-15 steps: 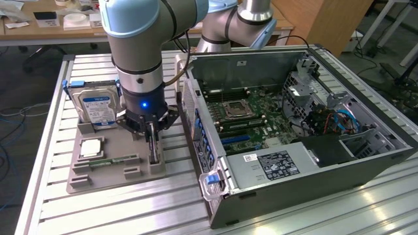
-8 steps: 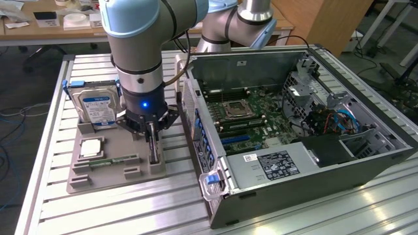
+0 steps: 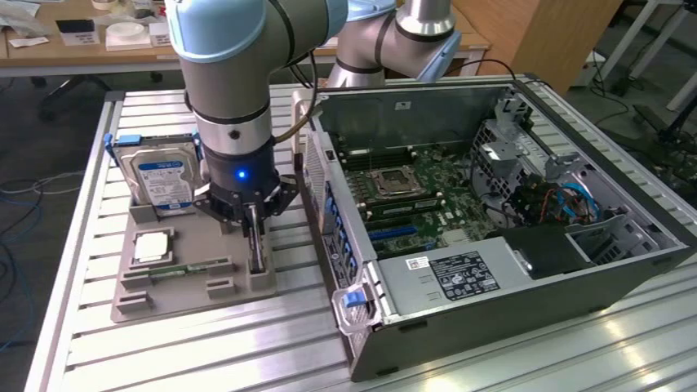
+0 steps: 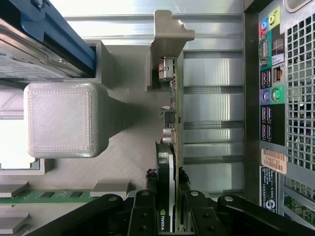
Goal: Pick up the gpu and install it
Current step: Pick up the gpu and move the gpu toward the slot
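Note:
The gpu (image 3: 257, 249) stands on edge in a slot of the grey holder tray (image 3: 163, 306), to the exterior view's left of the open computer case (image 3: 512, 269). My gripper (image 3: 254, 219) comes down on it from above. In the wrist view the thin card (image 4: 173, 123), with its black cooler face and dark board, runs up the picture to a bare metal bracket (image 4: 170, 34). My gripper (image 4: 168, 199) is shut on the card's near end, and the black fingers (image 4: 143, 209) press both of its faces.
The tray also holds an upright silver hard drive (image 3: 163, 175), a processor (image 3: 153, 245) and a green memory stick (image 3: 179, 268). The case lies open with its motherboard (image 3: 409, 192) exposed. Its rear port panel (image 4: 275, 98) stands close beside the card. The table is slatted aluminium.

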### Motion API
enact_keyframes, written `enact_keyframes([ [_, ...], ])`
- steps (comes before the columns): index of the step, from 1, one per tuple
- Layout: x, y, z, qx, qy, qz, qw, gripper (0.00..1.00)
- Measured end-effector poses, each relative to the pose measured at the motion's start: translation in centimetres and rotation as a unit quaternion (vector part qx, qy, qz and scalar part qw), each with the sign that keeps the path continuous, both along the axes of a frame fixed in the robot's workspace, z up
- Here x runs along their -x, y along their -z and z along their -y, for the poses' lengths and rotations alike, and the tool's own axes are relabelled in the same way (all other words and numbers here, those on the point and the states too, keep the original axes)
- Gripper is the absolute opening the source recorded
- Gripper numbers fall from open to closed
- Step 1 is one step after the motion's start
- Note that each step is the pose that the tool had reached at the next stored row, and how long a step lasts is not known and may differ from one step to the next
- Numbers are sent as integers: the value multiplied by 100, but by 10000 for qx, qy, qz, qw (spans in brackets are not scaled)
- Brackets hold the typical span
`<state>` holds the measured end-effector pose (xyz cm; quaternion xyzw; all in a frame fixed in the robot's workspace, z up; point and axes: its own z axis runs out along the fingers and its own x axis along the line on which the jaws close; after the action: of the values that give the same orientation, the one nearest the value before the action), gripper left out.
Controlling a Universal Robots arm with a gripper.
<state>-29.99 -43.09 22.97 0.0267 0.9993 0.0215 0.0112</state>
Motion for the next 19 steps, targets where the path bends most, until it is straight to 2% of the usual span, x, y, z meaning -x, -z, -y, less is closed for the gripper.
enact_keyframes([
  [8, 0, -119, 1, 1, 0, -1, 10000, 27],
  [19, -5, -409, 1, 1, 0, -1, 10000, 27],
])
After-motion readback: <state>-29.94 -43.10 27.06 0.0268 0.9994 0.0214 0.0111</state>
